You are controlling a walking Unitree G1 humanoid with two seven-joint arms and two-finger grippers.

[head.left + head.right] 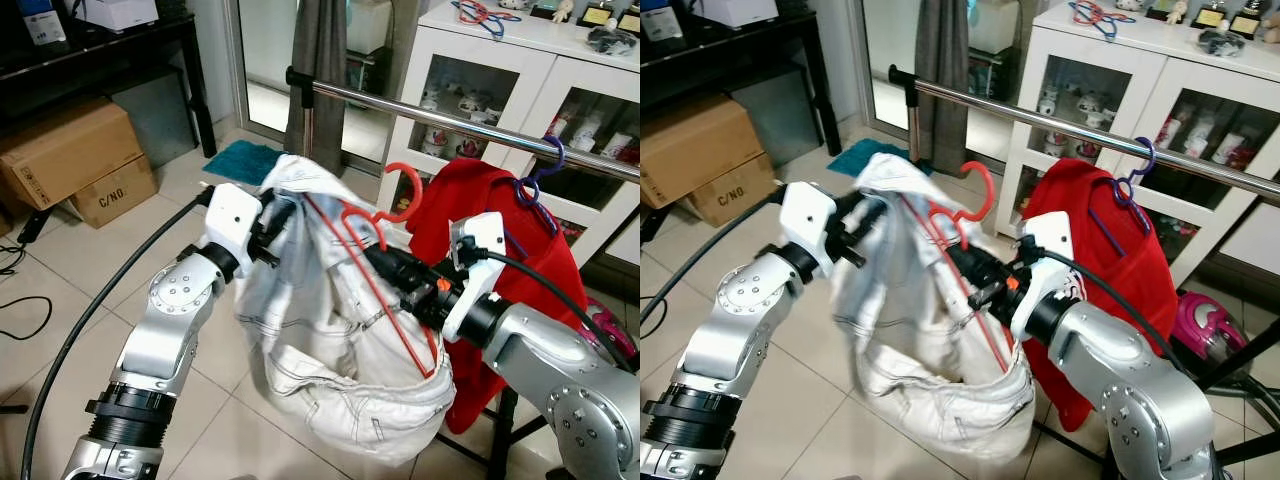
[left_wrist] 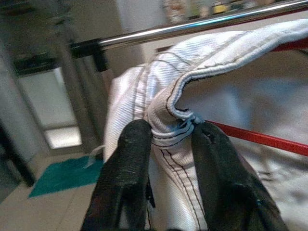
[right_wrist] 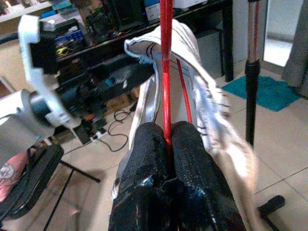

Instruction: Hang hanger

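1. Hanger (image 1: 385, 265), red and thin-wired, is sitting just below the rail (image 1: 450, 115), not yet hooked, with its hook curling up toward the bar.
2. White garment (image 1: 340, 340) is draping over the hanger and sagging well under the rail in a loose bundle.
3. Right gripper (image 3: 168, 139) is pinching the hanger's wire, its fingers closed tight on it.
4. Left gripper (image 2: 168, 139) is clamping a seamed edge of the garment, holding it up beneath the rail's end.
5. Red garment (image 1: 500, 270) on a purple hanger (image 1: 540, 175) is hanging from the rail beside the load.
6. Handling, as I judge it: the wire looks stiff but slippery, and the cloth soft, floppy and fairly heavy, likely to swing; gripping near the hook's neck should be steadying it best.
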